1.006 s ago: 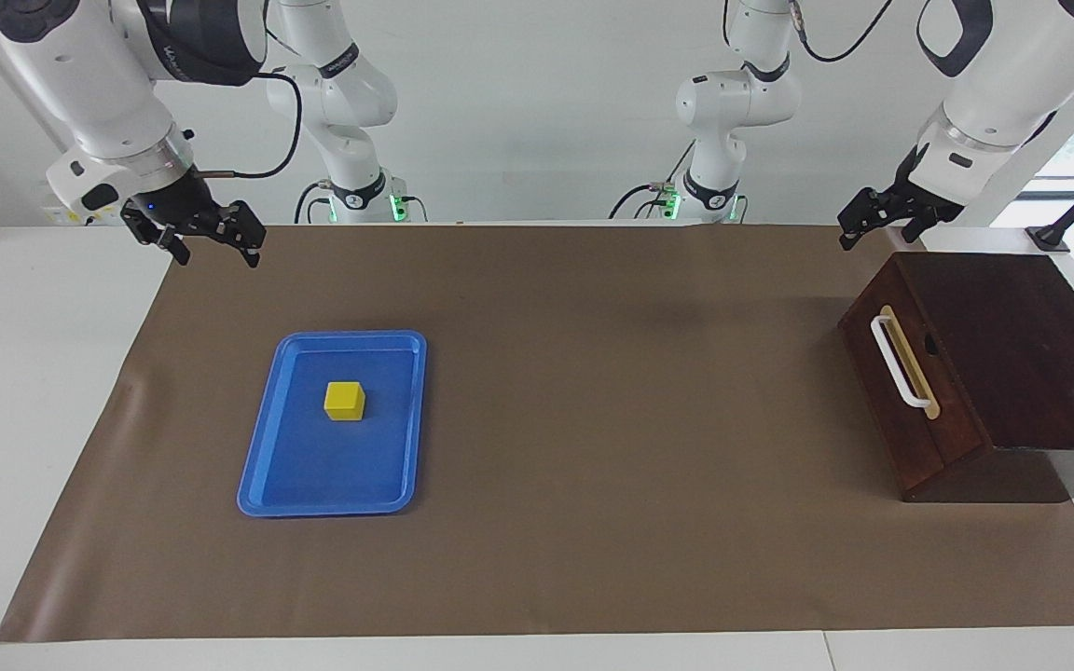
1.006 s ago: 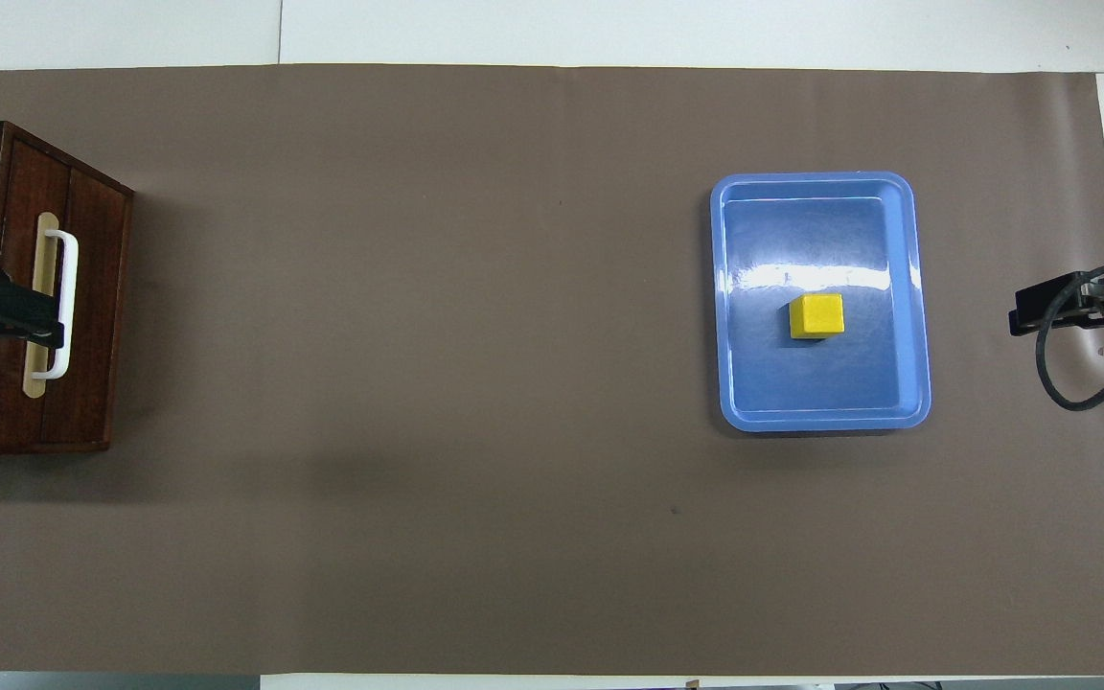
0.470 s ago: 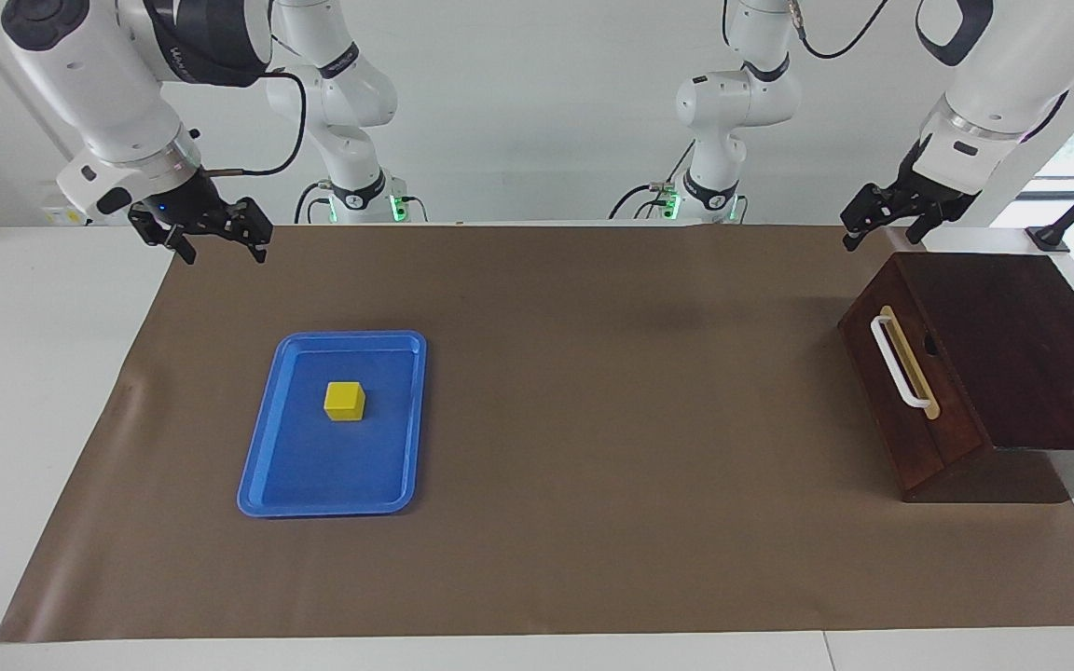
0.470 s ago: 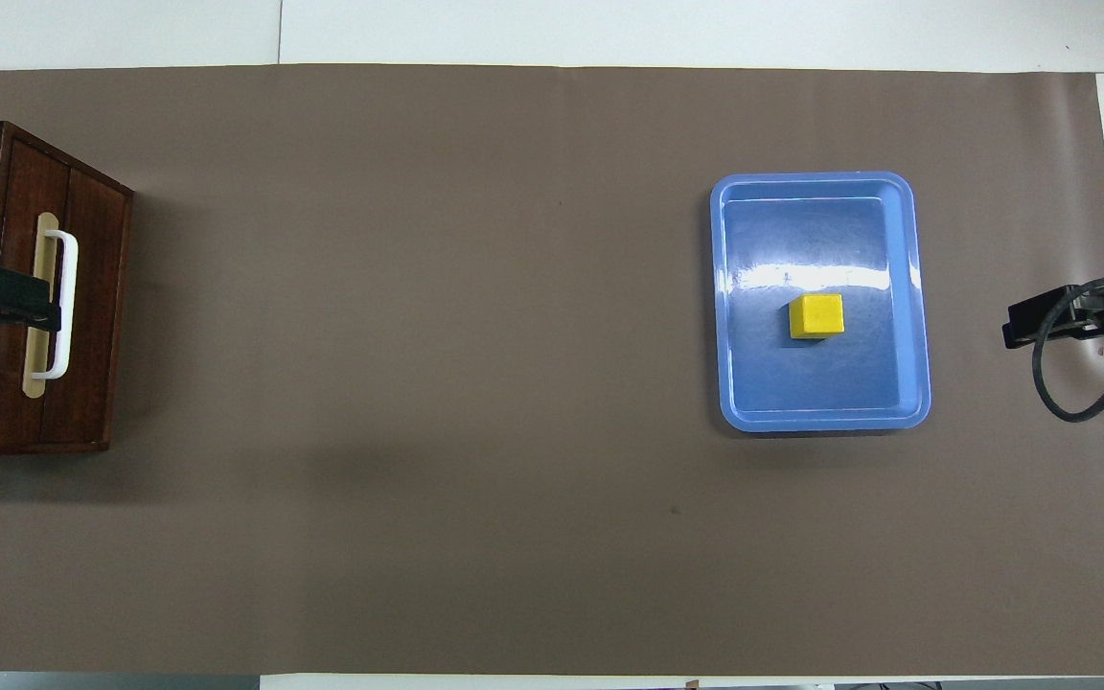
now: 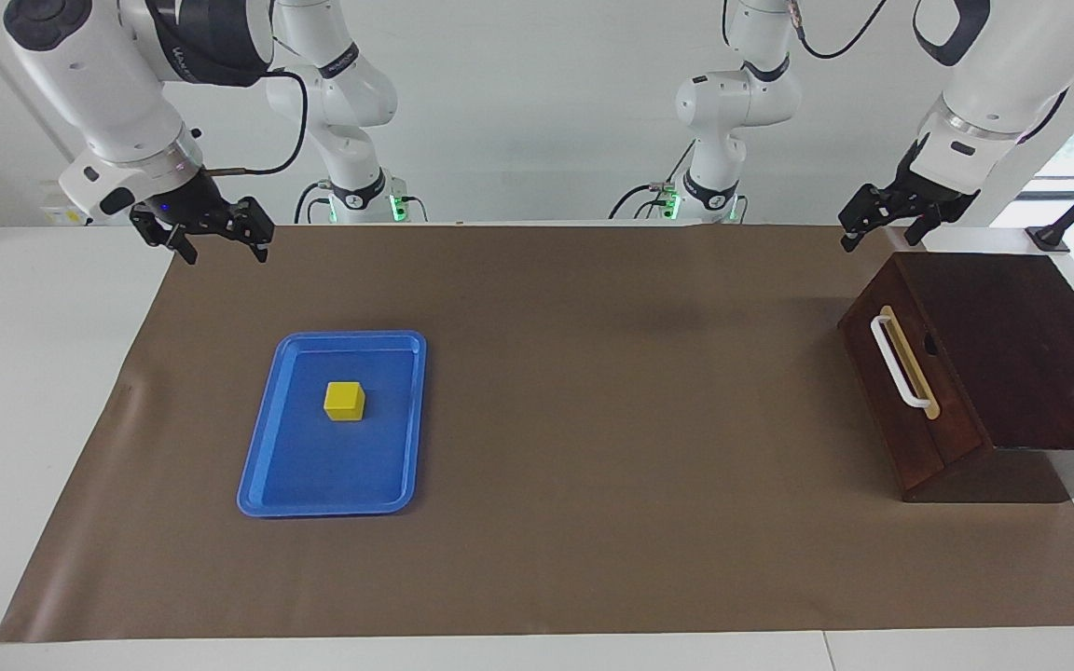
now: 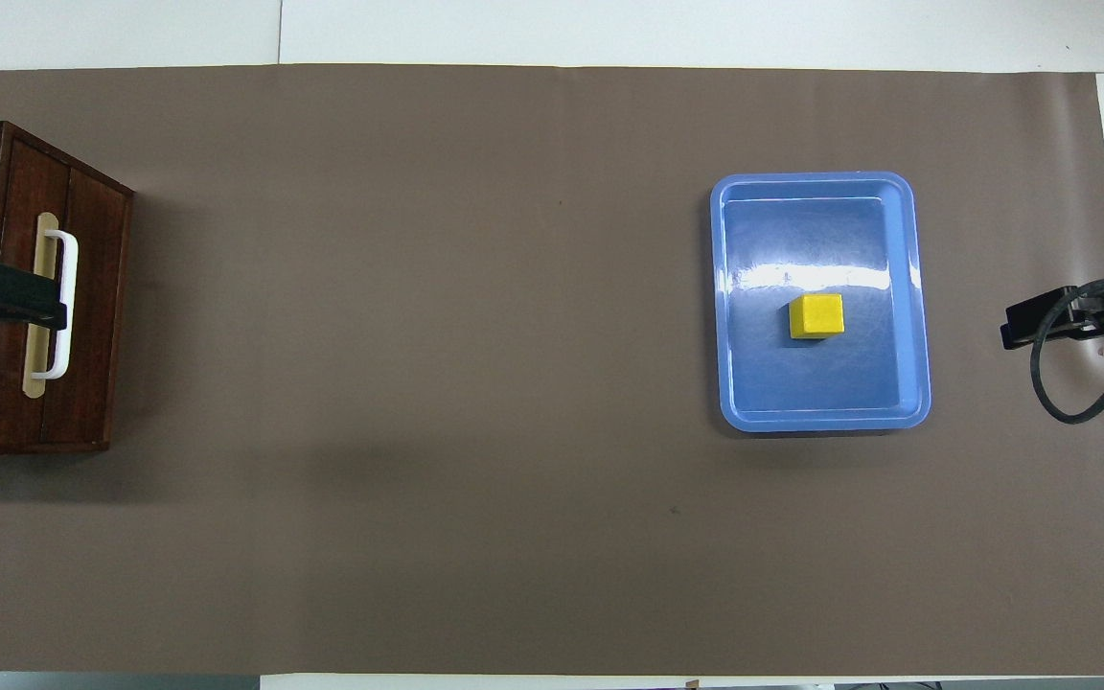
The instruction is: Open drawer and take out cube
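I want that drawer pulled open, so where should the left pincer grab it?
Take the white bar handle at its middle, coming from in front of the drawer. The bar stands off its gold strip, leaving a gap for one finger, and the closed front offers no other hold.

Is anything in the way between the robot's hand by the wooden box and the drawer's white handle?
Nothing visible. The left gripper hangs open in the air beside the box's top edge. The drawer is shut, its white handle bare. The cube already sits in the blue tray.
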Robot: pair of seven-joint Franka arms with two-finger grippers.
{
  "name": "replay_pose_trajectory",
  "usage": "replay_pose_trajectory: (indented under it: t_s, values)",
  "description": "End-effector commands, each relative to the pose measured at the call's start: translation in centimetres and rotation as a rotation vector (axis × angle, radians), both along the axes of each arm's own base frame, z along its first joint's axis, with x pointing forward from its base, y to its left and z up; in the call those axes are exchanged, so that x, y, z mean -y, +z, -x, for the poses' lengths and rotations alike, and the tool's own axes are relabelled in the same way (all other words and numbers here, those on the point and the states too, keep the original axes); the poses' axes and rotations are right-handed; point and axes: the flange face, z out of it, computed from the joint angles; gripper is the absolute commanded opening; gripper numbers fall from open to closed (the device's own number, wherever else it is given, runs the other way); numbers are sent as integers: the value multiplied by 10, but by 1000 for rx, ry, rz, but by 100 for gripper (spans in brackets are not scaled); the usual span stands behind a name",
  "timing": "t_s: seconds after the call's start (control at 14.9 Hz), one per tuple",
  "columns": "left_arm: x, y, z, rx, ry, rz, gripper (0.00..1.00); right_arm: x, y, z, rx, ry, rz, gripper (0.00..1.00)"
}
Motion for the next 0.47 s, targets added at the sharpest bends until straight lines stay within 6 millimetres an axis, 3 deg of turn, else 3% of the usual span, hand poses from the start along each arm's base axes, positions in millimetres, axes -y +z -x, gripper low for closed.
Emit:
replay_pose_trajectory:
  t_s: [0.0,0.4]
  values:
    - [6,3,6,0,-22,11,100,-1,2,0,6,20,3,100]
    - [7,1,8,-11,-16,10,100,0,2,1,5,18,3,100]
